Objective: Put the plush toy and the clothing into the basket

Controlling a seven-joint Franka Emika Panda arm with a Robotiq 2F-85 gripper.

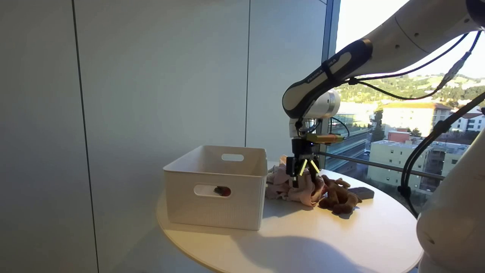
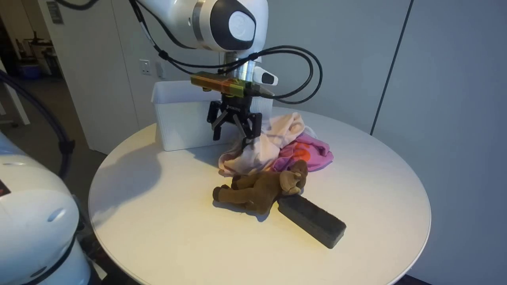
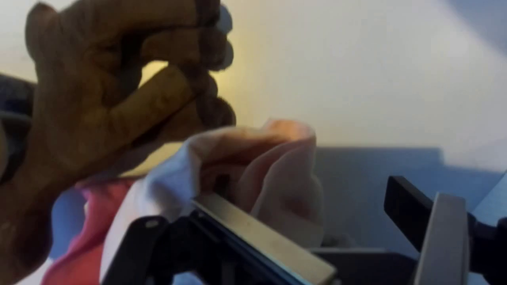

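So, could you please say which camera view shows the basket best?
An exterior view shows the basket best: unobstructed, its whole outline showing. The jaws and clothing partly cover it in an exterior view; the wrist view shows perhaps a sliver, far right.

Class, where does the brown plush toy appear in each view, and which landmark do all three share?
In an exterior view, the plush toy is right of centre, lower half.
In an exterior view, the plush toy lies just below centre.
In the wrist view, the plush toy looms large at upper left.
Shared landmark: the pale pink clothing, beside the plush toy in all three.
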